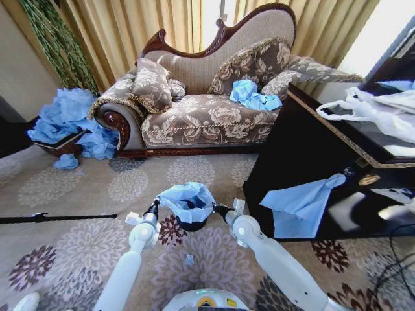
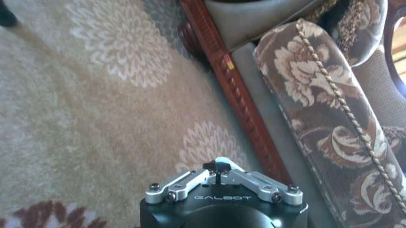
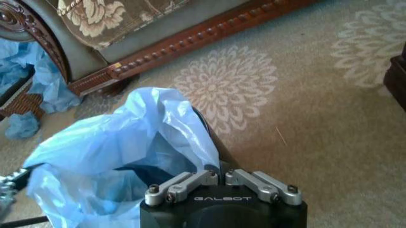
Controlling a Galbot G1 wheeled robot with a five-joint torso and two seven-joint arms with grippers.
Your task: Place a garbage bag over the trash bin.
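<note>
garbage bag (image 1: 188, 197) draped in trash bin (image 1: 192, 224) on carpet, mouth open, rim partly covered | left gripper (image 1: 154, 207), right gripper (image 1: 220, 210) at bag edges, closure unclear | remaining: rim fold-down

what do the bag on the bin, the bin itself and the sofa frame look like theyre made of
The garbage bag looks like thin light-blue plastic film: crinkled, floppy, light showing through. The trash bin, mostly covered, shows a smooth black wall, likely plastic, though metal is possible. The sofa frame looks like dark red carved wood with a glossy varnish. The left gripper and right gripper sit at the rim.
</note>
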